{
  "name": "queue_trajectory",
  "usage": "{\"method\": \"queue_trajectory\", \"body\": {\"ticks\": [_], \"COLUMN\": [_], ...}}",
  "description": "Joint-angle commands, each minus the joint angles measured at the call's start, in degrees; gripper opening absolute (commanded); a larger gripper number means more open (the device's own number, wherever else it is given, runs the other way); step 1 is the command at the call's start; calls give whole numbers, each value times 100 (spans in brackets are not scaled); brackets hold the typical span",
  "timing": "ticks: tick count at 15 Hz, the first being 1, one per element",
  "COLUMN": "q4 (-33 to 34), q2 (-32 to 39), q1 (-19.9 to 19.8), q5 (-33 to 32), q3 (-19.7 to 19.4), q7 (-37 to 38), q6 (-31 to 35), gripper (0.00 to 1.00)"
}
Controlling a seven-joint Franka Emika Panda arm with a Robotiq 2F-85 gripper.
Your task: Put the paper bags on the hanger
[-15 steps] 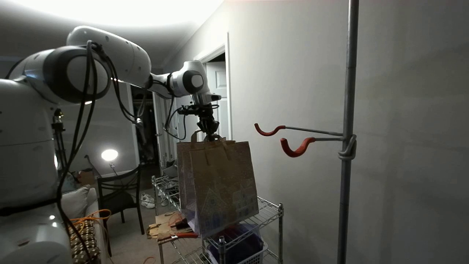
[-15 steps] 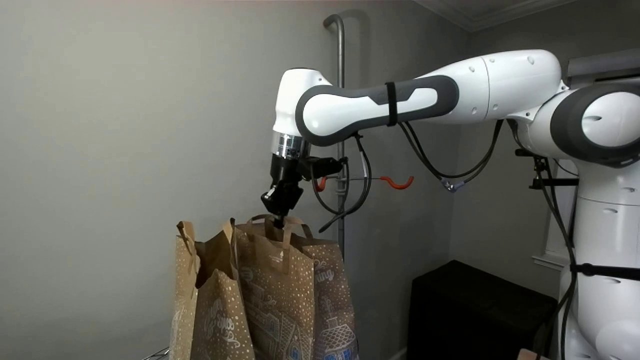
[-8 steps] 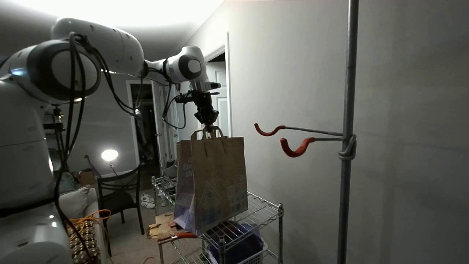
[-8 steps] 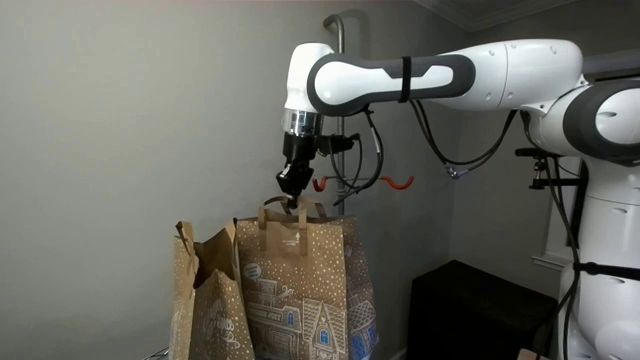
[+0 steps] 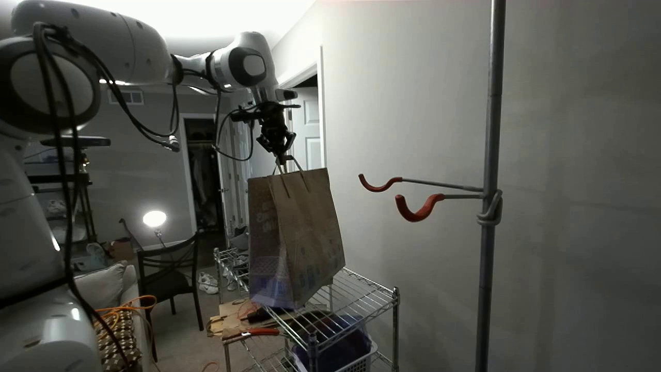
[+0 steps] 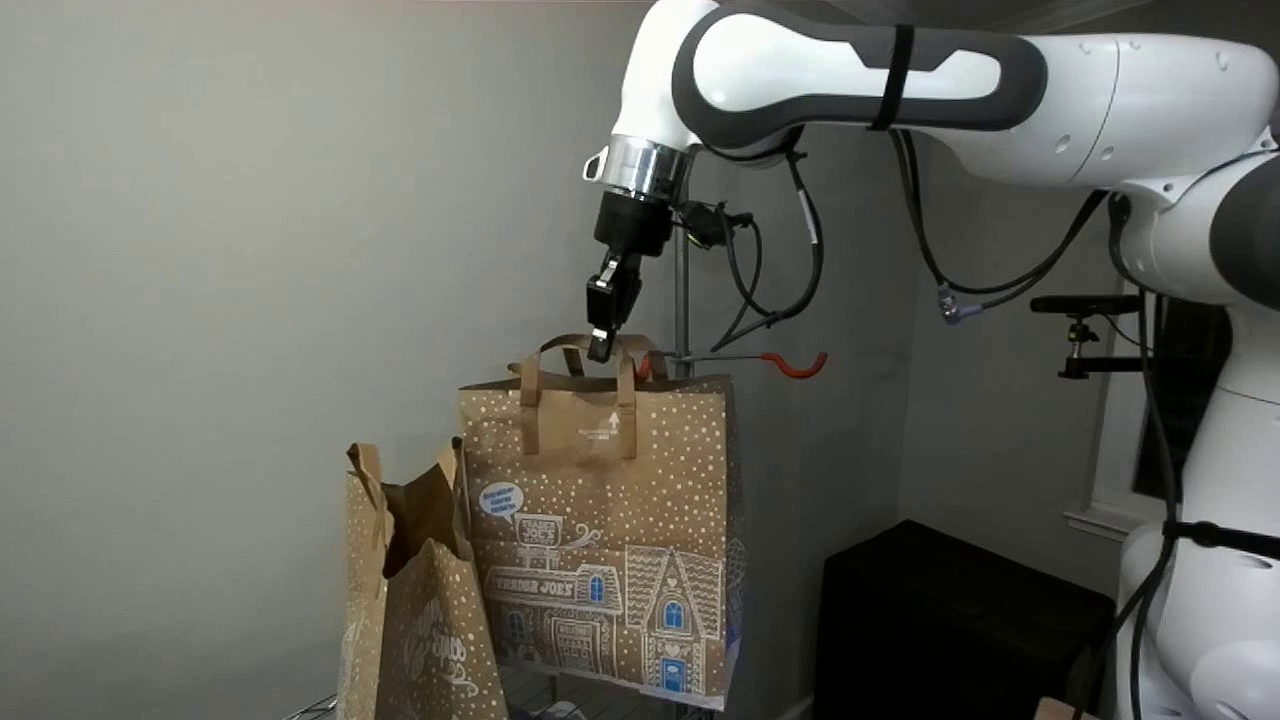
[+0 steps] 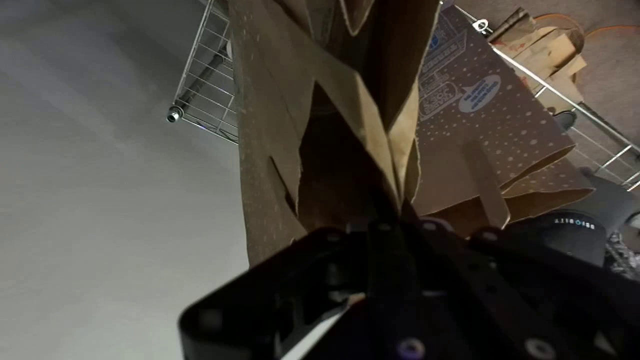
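Note:
A brown paper bag (image 5: 310, 232) hangs by its loop handles from my gripper (image 5: 283, 157), whose fingers are shut on them. It is lifted off the wire rack and slightly tilted in an exterior view; its printed front (image 6: 600, 500) shows in an exterior view. There, another paper bag (image 6: 425, 600) stands open-topped to its left. The hanger (image 5: 419, 209), two red-orange upturned prongs on a grey pole, is to the right of the bag and apart from it; one prong (image 6: 795, 367) is plain, the other partly behind the handles. In the wrist view brown paper lies beyond my shut gripper (image 7: 400, 220).
The wire rack (image 5: 369, 297) stands beneath the held bag, with a white basket (image 5: 364, 361) low on it. The grey pole (image 5: 490, 129) rises beside the wall. A black box (image 6: 960, 620) sits by the corner, and a dark chair (image 5: 170, 279) is further back.
The arm has risen, carrying the held bag upward off the rack. In the exterior views the gripper shifts left in one and right in another. The standing bag has hardly moved.

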Motion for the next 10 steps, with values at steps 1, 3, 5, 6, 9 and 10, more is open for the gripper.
{"method": "queue_trajectory", "body": {"ticks": [1, 3, 5, 6, 9, 10], "q4": [8, -8, -31, -39, -685, -1012], "q2": [-17, -25, -26, -26, -469, -698], "q1": [-26, -25, -25, -25, -23, -35], "q5": [49, 67, 68, 68, 251, 360], "q3": [18, 11, 10, 10, -57, -109], "q7": [-61, -110, -114, -115, -271, -331], "q6": [-20, -24, -19, -18, 147, 217], "gripper": [2, 2, 2, 2, 1, 1]}}
